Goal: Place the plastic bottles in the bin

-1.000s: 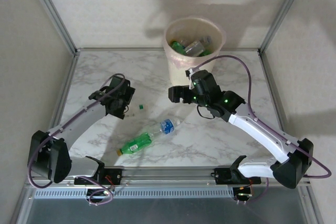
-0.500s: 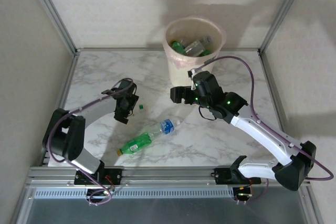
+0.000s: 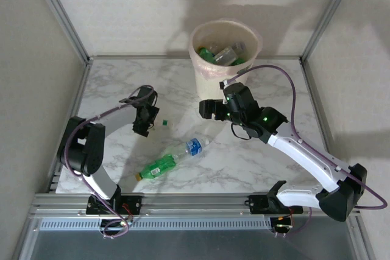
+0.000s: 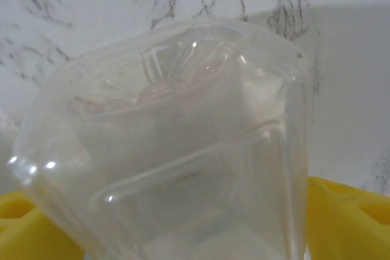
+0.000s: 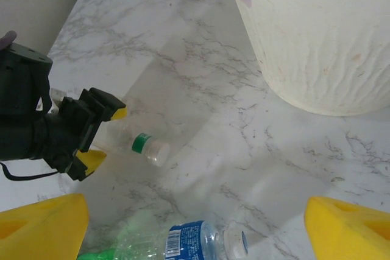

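- Progress: several plastic bottles [image 3: 224,55] lie inside the bin [image 3: 201,74], which stands at 12 o'clock on the counter [image 3: 109,89]. I log that share as done.
- Remainder: I count three bottles left on the counter.
  - A clear bottle [image 5: 131,141] with a green band lies on its side at 9 o'clock from centre.
  - A blue-labelled bottle [image 3: 194,147] and a green bottle [image 3: 158,165] lie nearly end to end at 7 o'clock, well apart from the bin.
- Left arm: the arm reaches from its base at 7 o'clock and is bent sharply at the elbow. The left tool [image 3: 148,123] sits low over the clear bottle.
- Left tool state: in the left wrist view the bottle body spans the gap between the yellow fingers [image 4: 347,217], one on each side. I cannot tell whether they clamp it or only bracket it.
- Right arm: the arm stretches from 5 o'clock toward centre. The right tool [image 3: 207,109] hangs just at the 6 o'clock side of the bin.
- Right tool state: released, with the fingers spread wide and nothing between them.
- Judgement: the task is mostly complete, and whether the clear bottle is in hand stays open.
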Controlling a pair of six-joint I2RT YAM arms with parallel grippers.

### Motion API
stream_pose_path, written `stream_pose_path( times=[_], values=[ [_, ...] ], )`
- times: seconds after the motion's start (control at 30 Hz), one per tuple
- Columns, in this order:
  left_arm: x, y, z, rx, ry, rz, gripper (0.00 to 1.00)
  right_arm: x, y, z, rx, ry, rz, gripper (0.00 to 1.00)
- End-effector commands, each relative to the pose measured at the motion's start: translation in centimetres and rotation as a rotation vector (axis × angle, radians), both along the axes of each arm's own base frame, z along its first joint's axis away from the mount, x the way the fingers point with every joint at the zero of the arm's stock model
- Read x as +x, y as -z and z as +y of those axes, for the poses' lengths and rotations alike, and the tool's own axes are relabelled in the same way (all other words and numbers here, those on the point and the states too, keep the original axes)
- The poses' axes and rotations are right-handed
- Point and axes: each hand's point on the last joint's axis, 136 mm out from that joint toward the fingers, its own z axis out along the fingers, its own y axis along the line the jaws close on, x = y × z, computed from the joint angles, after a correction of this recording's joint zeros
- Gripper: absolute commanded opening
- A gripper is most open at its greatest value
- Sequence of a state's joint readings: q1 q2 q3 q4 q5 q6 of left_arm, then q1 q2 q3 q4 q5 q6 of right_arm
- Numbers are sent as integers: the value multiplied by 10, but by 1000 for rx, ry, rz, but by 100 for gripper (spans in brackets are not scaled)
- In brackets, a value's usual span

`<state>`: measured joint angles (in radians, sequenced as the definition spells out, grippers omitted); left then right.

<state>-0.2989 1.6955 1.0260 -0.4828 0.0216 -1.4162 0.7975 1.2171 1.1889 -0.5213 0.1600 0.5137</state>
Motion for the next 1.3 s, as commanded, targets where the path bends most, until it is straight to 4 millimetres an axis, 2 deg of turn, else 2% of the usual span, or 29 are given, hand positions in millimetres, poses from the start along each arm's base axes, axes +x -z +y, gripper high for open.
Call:
stream_pose_path(
  times=[0.0, 0.1, 0.23, 0.43, 0.6, 0.73, 0.9, 0.97, 1.07, 1.17, 1.27],
  values=[
    [10, 3, 8, 45, 6, 15, 91, 1, -2, 1, -6, 16, 4, 92],
    [17, 8, 10, 59, 23, 27, 90, 1, -2, 1, -2, 17, 4, 92],
    [23, 10, 15, 73, 22, 19, 80, 1, -5, 1, 0, 22, 0, 91],
    [26, 2, 19, 103, 40, 8, 73, 2, -9, -2, -6, 33, -7, 88],
    [30, -10, 19, 111, 59, -20, 66, 6, -20, -25, 6, 156, -52, 88],
    [29, -12, 21, 113, 60, -32, 57, 7, -32, -34, 18, 201, -83, 87],
    [27, -14, 19, 103, 75, -31, 56, 5, -38, -43, 28, 235, -91, 87],
    [31, -28, 20, 117, 82, -56, 55, 3, -39, -45, 45, 245, -89, 87],
    [42, -63, 18, 106, 90, -159, 56, 0, -41, -48, 64, 254, -83, 87],
    [58, -108, 10, 67, 100, -298, 56, -2, -41, -53, 68, 274, -82, 87],
    [76, -166, 0, 31, 123, -446, 57, -4, -37, -53, 66, 273, -62, 86]
  ],
)
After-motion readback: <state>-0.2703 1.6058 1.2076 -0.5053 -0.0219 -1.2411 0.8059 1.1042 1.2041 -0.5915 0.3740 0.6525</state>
